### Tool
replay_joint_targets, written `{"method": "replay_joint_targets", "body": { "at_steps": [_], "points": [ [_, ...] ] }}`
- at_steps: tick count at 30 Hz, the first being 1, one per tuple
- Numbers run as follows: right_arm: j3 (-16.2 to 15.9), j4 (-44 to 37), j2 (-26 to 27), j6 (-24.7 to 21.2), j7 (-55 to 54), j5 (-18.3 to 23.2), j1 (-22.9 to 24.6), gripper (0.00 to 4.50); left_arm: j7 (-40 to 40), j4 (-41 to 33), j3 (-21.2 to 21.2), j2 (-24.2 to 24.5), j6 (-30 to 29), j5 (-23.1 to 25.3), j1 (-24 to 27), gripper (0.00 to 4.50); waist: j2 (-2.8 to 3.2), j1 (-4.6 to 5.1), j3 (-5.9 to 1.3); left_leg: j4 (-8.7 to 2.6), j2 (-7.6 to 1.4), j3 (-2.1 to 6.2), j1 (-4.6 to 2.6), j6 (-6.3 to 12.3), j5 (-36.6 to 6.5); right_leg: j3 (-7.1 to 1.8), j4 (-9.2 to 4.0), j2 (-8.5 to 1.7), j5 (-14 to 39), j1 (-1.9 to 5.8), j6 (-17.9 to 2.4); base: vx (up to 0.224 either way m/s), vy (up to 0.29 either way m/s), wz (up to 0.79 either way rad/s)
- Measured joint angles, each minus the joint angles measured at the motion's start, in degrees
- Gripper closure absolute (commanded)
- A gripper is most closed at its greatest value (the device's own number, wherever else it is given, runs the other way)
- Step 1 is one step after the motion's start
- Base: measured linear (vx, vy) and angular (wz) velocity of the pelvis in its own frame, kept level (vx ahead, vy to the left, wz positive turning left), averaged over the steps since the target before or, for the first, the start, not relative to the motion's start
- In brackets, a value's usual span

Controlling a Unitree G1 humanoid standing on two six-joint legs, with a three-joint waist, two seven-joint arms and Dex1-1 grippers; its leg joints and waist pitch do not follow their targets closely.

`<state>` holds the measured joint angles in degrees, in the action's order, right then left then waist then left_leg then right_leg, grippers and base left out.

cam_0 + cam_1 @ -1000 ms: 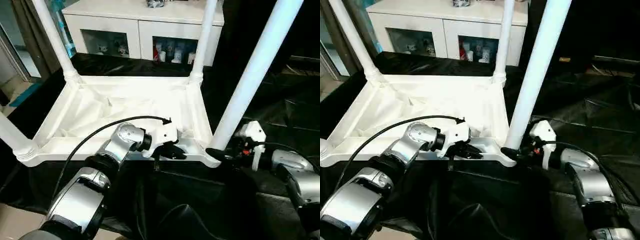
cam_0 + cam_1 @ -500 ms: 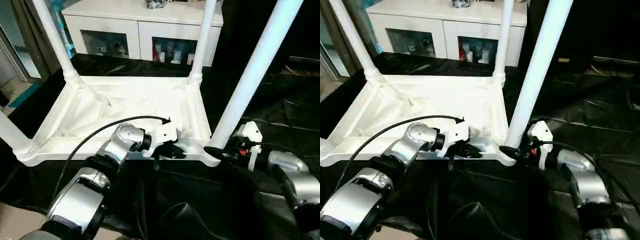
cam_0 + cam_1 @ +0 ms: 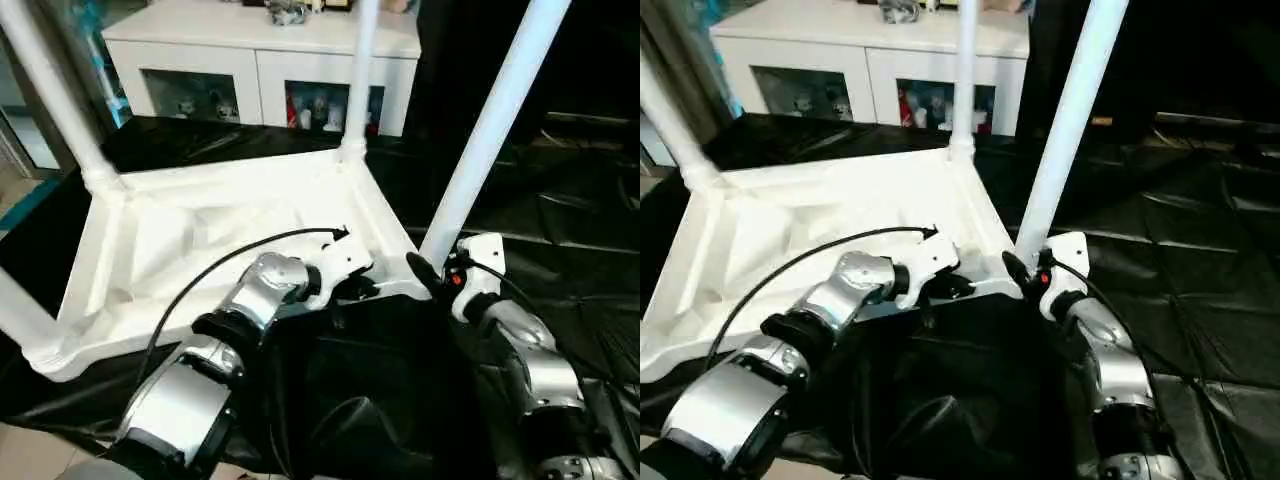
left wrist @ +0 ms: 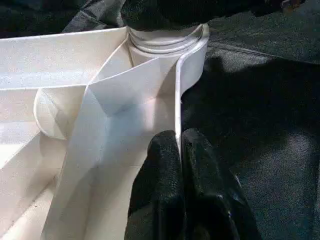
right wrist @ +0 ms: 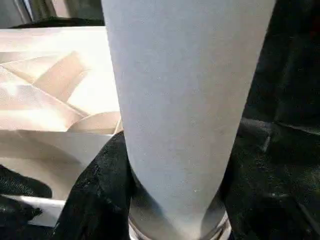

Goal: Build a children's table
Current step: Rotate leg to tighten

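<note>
The children's table (image 3: 200,215) is smooth, slightly glossy white plastic; the surface (image 3: 560,215) wears crinkled, shiny black sheeting; the forearms (image 3: 180,405) are brushed silver metal.

A black cloth (image 3: 560,220) covers the work surface, creased and shiny, filling the right and lower parts of the frame. Directly on it, at centre left, lies the white table (image 3: 200,240) upside down, ribbed underside up, with 4 legs (image 3: 490,120) rising out of the frame. Its near left corner lies inside the cloth's lower-left edge.
</note>
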<state>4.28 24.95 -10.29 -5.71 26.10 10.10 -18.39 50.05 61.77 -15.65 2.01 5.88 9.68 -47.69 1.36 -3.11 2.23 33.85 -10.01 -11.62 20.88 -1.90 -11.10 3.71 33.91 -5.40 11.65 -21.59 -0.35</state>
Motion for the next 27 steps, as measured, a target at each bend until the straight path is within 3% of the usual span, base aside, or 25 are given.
{"method": "replay_joint_targets", "body": {
  "at_steps": [6, 11, 17, 27],
  "points": [
    [0.26, -0.67, -0.3, -0.5, 4.97, 1.75, 0.19, 1.32, 4.32, -0.24, -0.15, 1.77, 1.88, 0.0, 0.03, 4.5, 0.08, 0.24, -0.05, -0.19, 0.0, 0.0, 0.04, 0.0, 0.0, 0.01, 0.06, 0.0, -0.07, -0.14, -0.09, 0.0, 0.0, 0.0],
    [-2.46, -2.58, -6.28, -2.08, 16.5, 3.49, 0.95, 1.32, 12.59, -2.38, -0.65, 3.83, 4.62, -1.24, 1.26, 4.5, 0.18, -0.36, -0.07, -0.3, -0.06, 0.04, 0.16, 0.03, 0.02, 0.11, 0.19, 0.03, -0.16, -0.29, -0.07, 0.011, -0.002, 0.0],
    [-5.92, -4.98, -13.08, -4.04, 30.33, 5.32, 2.59, 1.32, 22.1, -5.54, -1.06, 7.32, 6.21, -3.27, 2.86, 4.5, 0.27, -1.9, -0.05, -0.31, -0.11, 0.02, 0.38, 0.48, 0.01, 0.21, 0.2, 0.04, 0.1, -0.47, -0.05, 0.018, -0.003, 0.0],
    [-7.97, -5.09, -15.97, -5.64, 39.17, 6.76, 2.94, 1.32, 28.41, -7.23, -1.09, 9.51, 6.09, -3.88, 3.94, 4.5, 0.21, -2.09, 0.0, -0.15, -0.1, -0.01, 0.38, 0.22, -0.13, 0.12, 0.24, 0.02, 0.08, -0.43, -0.08, 0.0, 0.0, 0.0]
  ]
}}
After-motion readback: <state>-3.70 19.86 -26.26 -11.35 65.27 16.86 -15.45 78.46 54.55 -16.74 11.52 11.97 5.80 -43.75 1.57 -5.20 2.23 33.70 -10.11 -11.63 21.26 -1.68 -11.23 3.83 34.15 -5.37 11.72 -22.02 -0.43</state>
